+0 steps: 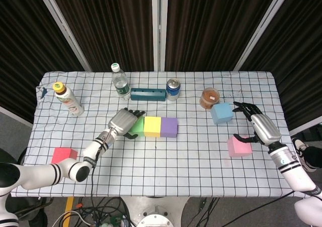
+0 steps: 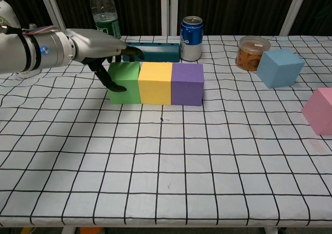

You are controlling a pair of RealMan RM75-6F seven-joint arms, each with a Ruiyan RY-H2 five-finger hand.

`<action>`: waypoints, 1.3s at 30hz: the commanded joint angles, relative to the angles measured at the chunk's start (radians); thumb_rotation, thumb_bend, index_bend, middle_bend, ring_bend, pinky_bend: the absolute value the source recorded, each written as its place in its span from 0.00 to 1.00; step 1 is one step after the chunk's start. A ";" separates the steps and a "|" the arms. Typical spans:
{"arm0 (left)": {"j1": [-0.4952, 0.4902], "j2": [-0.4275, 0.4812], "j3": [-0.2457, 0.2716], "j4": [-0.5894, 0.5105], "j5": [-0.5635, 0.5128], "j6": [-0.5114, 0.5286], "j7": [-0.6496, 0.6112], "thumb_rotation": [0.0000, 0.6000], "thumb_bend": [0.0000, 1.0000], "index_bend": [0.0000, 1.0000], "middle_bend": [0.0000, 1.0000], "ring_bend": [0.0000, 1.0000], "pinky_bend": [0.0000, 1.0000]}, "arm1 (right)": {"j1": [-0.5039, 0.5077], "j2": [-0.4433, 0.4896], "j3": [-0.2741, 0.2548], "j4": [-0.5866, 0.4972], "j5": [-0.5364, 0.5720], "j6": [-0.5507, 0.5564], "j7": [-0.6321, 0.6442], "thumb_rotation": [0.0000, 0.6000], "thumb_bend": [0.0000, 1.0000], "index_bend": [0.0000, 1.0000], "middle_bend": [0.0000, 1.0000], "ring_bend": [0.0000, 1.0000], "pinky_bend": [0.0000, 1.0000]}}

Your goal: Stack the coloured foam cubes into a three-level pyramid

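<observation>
Six foam cubes sit on the surface, one of each colour: a green cube, a yellow cube and a purple cube touching in one row, a blue cube and a pink cube apart on the right side, and a red cube alone near the front left corner. There are two bottles, a clear water bottle with a white cap and a yellow-capped bottle. One blue drink can, one round lidded jar with brownish contents and one long teal block make up the rest. Two robot hands show, the left robot hand and the right robot hand.
</observation>
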 commanded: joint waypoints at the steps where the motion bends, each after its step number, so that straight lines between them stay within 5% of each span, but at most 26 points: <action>1: 0.006 0.014 0.005 -0.013 0.009 0.008 -0.003 0.67 0.21 0.08 0.15 0.28 0.29 | 0.000 0.000 0.000 -0.001 0.000 0.000 0.001 1.00 0.19 0.00 0.22 0.04 0.00; 12: 0.025 0.110 0.063 -0.089 0.011 0.012 0.040 0.76 0.21 0.08 0.15 0.28 0.26 | 0.000 0.005 0.000 -0.013 0.000 0.001 -0.011 1.00 0.19 0.00 0.22 0.04 0.00; 18: 0.046 0.134 0.070 -0.075 0.045 0.064 0.045 0.94 0.21 0.08 0.15 0.26 0.25 | 0.000 0.002 0.001 -0.019 0.001 0.004 -0.021 1.00 0.20 0.00 0.22 0.04 0.00; 27: 0.024 0.026 0.016 0.134 0.167 0.031 -0.086 0.91 0.17 0.08 0.15 0.23 0.23 | 0.003 0.002 0.005 -0.023 0.010 -0.001 -0.031 1.00 0.19 0.00 0.22 0.04 0.00; 39: -0.008 -0.014 -0.008 0.185 0.191 -0.034 -0.118 0.91 0.17 0.08 0.15 0.23 0.23 | -0.003 0.000 0.003 -0.008 0.018 -0.004 -0.019 1.00 0.20 0.00 0.21 0.04 0.00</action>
